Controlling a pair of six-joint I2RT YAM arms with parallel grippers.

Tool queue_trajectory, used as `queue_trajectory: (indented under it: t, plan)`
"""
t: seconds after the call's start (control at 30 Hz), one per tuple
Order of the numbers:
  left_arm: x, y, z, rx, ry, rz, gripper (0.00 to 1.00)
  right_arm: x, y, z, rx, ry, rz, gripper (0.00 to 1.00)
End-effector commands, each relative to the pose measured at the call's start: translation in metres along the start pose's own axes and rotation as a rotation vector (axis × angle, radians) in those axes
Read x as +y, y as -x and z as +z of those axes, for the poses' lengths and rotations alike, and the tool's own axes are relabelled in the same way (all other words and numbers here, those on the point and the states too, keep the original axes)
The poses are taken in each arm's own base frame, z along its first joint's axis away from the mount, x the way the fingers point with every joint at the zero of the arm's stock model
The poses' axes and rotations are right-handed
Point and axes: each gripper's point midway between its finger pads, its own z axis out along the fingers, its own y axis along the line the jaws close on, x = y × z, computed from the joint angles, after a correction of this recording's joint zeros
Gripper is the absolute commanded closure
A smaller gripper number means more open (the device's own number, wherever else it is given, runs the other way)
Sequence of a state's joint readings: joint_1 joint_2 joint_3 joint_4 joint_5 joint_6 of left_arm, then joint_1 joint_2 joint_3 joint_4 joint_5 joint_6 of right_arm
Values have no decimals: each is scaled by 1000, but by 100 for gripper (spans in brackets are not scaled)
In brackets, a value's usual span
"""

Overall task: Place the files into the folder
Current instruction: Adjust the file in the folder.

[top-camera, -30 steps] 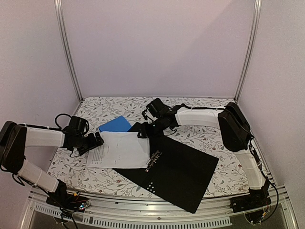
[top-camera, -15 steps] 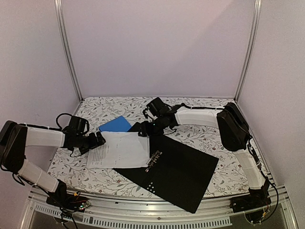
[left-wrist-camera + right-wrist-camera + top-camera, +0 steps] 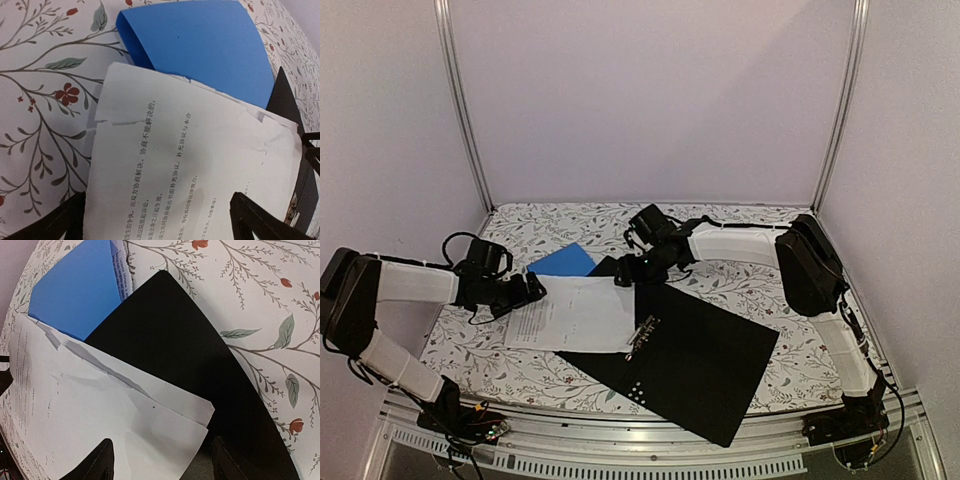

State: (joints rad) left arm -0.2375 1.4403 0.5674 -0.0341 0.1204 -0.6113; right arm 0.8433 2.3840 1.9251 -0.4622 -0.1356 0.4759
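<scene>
Open folder [image 3: 705, 360] lies black side up on floral tabletop [image 3: 750, 290], near corner jutting past front edge. Files [image 3: 575, 312] rest partly on folder's left part, partly on tabletop, far edge overlapping small blue folder [image 3: 563, 261]. Left tool [image 3: 530, 291] sits low at sheets' left edge, fingers spread wide, pinching nothing. Right tool [image 3: 625, 276] hangs over sheets' creased far right corner, fingers apart, nothing gripped.

We lose the files [image 3: 190, 165] off the frame edge between the fingers of the left gripper [image 3: 160, 225]. Ahead of it, the blue folder [image 3: 200, 50] lies part-buried under those sheets. Below the right gripper [image 3: 162, 462], paper covers part of the folder [image 3: 165, 335]. From above, print's unreadable.
</scene>
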Motion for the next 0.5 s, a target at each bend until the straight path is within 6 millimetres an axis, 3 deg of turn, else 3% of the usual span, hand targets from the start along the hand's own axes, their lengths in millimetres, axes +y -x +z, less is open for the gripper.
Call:
queue_trajectory:
  t: [0.0,0.23,0.47]
  plan:
    - [0,8,-2,-27,15,8,0,-13,-8,3,30,-46,-1,33]
    - [18,6,-10,-29,118,28,0,-16,-18,1,53,-43,10,32]
    - [18,-11,5,44,87,7,0,-3,-31,8,88,3,15,32]
